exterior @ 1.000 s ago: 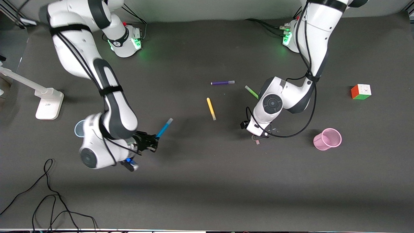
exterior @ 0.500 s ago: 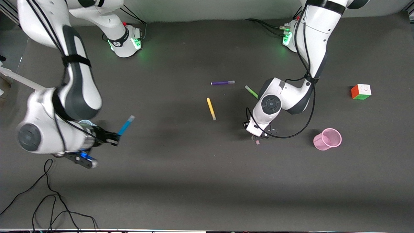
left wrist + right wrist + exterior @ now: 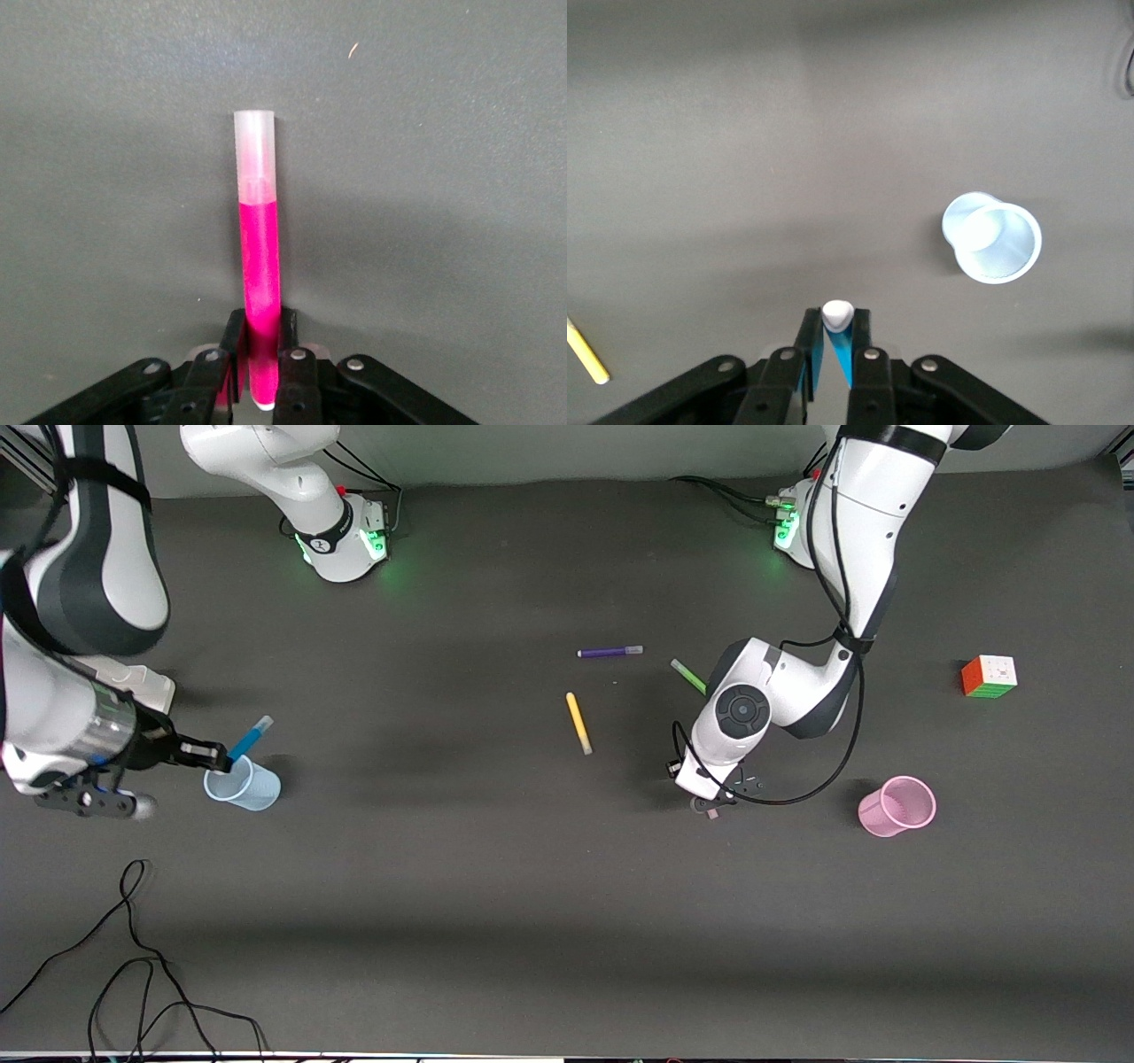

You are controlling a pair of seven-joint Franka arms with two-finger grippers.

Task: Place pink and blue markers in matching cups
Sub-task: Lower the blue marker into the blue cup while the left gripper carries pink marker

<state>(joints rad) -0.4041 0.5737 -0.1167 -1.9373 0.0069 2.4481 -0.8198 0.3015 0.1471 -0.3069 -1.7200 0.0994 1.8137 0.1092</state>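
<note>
My right gripper [image 3: 215,759] is shut on the blue marker [image 3: 249,739] and holds it tilted in the air, high above and to one side of the pale blue cup [image 3: 244,786] at the right arm's end of the table. In the right wrist view the gripper [image 3: 835,324] pinches the marker [image 3: 838,315], seen end-on, with the cup [image 3: 992,237] off to one side. My left gripper [image 3: 712,804] is low over the table, shut on the pink marker [image 3: 260,274], which juts out from the gripper [image 3: 260,332] with its pale cap outward. The pink cup [image 3: 897,806] stands toward the left arm's end.
Yellow [image 3: 578,723], purple [image 3: 609,652] and green [image 3: 688,677] markers lie mid-table. A colour cube [image 3: 989,677] sits at the left arm's end. A white stand [image 3: 146,686] is by the right arm. Black cables [image 3: 133,957] lie near the front corner.
My right arm has swung toward its own end of the table, carrying the blue marker from mid-table toward the blue cup. The left gripper has barely moved.
</note>
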